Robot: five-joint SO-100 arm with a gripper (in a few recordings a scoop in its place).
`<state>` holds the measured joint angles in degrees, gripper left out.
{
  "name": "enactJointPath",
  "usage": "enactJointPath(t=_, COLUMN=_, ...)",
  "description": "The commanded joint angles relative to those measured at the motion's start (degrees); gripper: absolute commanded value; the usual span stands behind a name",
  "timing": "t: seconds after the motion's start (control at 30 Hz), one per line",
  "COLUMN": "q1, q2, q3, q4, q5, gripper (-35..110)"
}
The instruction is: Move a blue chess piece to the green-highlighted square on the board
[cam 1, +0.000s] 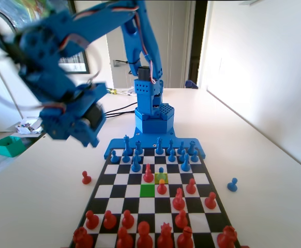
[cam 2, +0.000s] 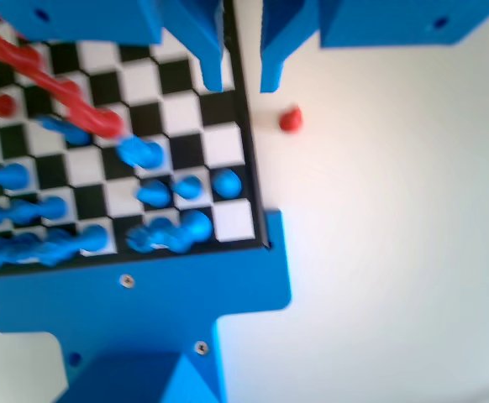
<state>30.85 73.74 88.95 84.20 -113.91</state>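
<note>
On the board (cam 1: 120, 178) the green-highlighted square (cam 1: 147, 190) has no piece on it. One blue chess piece (cam 1: 161, 170), a small pawn, stands at the far edge of the yellowish-olive cell (cam 1: 161, 178), one column right of the green one and one row further. My gripper (cam 1: 83, 129) hangs blurred, low above the table to the left of the board. In the wrist view the gripper (cam 2: 241, 80) is nearly shut with nothing between the jaws, over the board's right edge (cam 2: 251, 168), above the blue pawns (cam 2: 226, 182).
A red pawn (cam 1: 86, 177) lies off the board on the left, seen on the table in the wrist view too (cam 2: 290, 119). Another blue pawn (cam 1: 232, 184) stands off the board on the right. Red pieces (cam 1: 148, 173) (cam 1: 162, 187) flank the green square. A green tray (cam 1: 8, 146) sits far left.
</note>
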Motion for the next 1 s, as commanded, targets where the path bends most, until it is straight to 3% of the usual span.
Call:
enactJointPath(t=0.0, q1=-5.9, q2=11.5, q3=-0.7, q4=1.5, q5=5.6, gripper=8)
enactJointPath(t=0.43, q1=-25.8, q2=18.4, q3=8.9, q4=-8.0, q5=26.5, gripper=7)
enactJointPath(t=0.97, q1=-32.7, q2=15.7, q3=23.3, q4=-20.7, q5=30.5, gripper=6)
